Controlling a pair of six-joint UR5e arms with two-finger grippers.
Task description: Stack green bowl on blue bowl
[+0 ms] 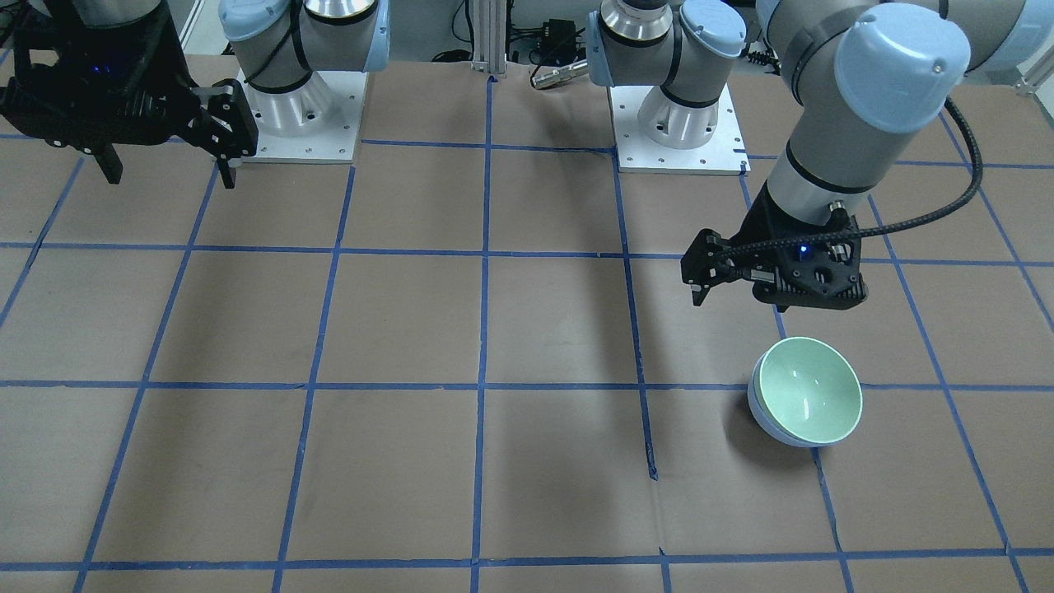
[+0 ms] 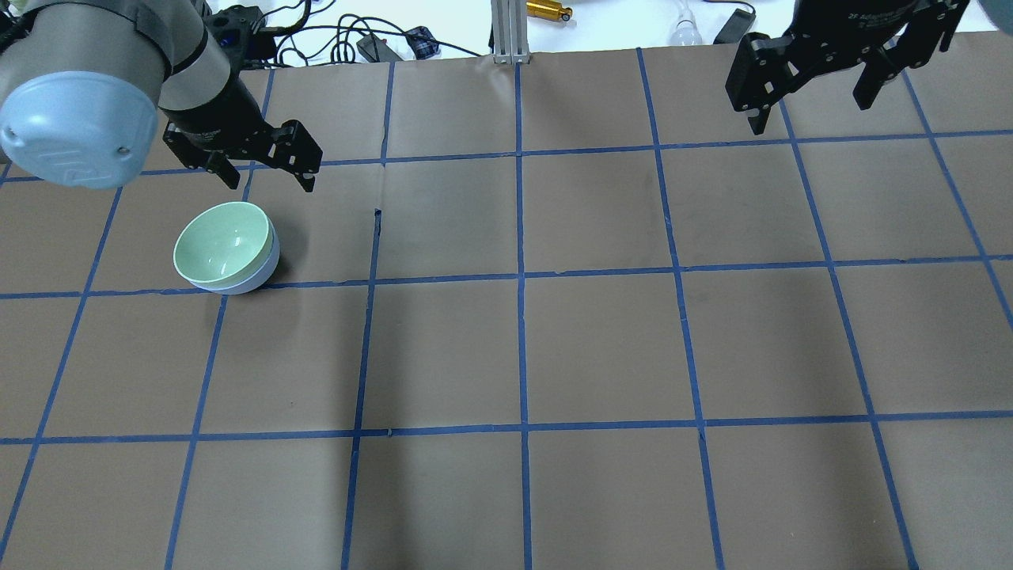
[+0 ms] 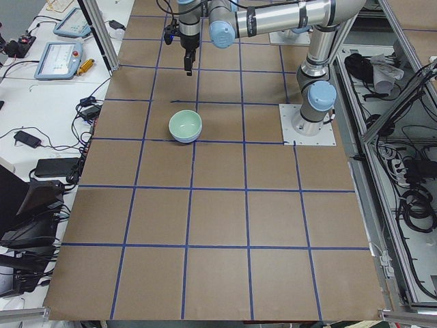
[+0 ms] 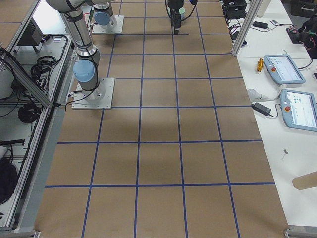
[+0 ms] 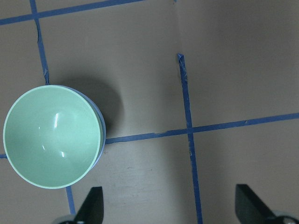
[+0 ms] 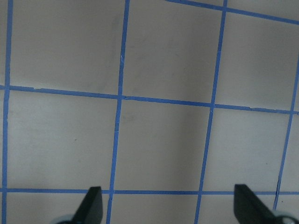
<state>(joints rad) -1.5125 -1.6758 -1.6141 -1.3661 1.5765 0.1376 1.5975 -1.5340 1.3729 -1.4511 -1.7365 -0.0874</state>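
Now green bowl [image 2: 221, 244] nests in blue bowl [image 2: 253, 282], near left hand [image 2: 271, 185].

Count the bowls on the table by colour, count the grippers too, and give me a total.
green bowl: 1, sitting inside the blue one
blue bowl: 1
grippers: 2, left gripper and right gripper, both open and empty
Total: 4
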